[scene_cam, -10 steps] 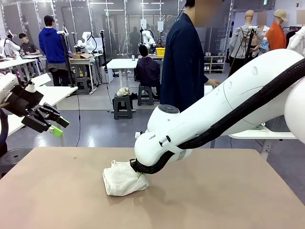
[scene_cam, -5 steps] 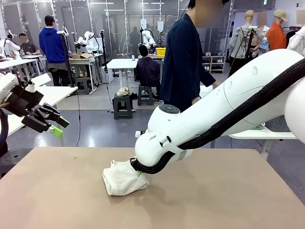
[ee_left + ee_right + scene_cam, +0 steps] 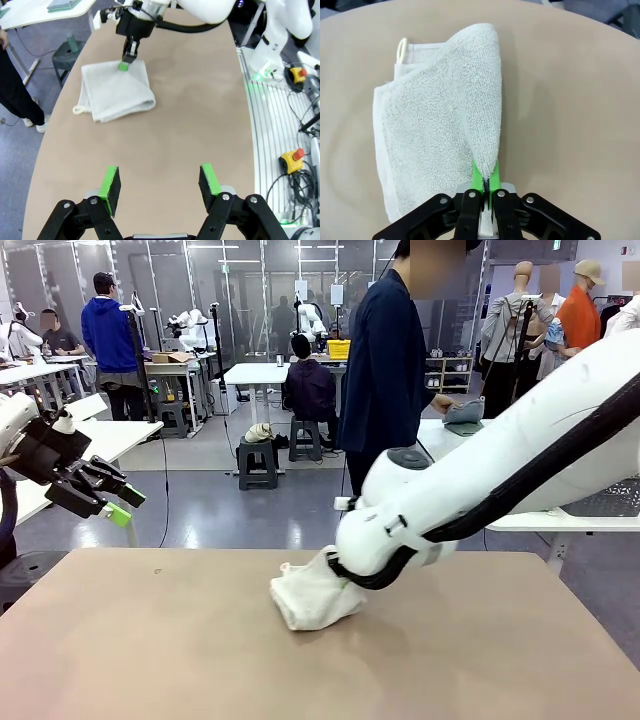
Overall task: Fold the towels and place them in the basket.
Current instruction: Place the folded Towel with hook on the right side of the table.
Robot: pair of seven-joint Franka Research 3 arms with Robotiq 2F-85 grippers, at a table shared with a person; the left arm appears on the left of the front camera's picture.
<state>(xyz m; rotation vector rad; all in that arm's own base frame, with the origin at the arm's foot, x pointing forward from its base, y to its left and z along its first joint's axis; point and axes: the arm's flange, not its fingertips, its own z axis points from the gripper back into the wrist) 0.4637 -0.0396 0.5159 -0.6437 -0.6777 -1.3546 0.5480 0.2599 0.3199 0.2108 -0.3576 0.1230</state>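
Tan table top (image 3: 150,640) in an open workshop, with a person (image 3: 385,370) in a dark coat standing beyond its far edge, turned towards a side table and holding a small grey bundle (image 3: 464,413) that is too small to identify

Right pincer (image 3: 482,185): jaws pressed together on the white towel (image 3: 435,135), the two green pads meeting on a thin ridge of cloth. In the right wrist view, this pinched edge rises off the table straight ahead of the fingertips. The rest of the towel lies flat, spreading ahead and to the left of the jaws in a folded, roughly rectangular stack. A small hanging loop (image 3: 401,47) projects from the corner farthest from the pincer, on its left. Bare table lies to the right of the jaws.

Front view: the white right arm (image 3: 480,480) slants down from the picture's right, and the towel bunches directly under its wrist near the table's middle. The fingertips themselves are hidden behind wrist and cloth.

Left pincer (image 3: 160,182): jaws wide apart, holding nothing, green pads (image 3: 110,187) facing each other across bare table. In the left wrist view, the towel lies well ahead of these fingers and a little to their left, not touching them. The right pincer stands on the towel's far edge, beyond it. In the front view, the left pincer hangs raised off the table's left edge, well apart from the towel
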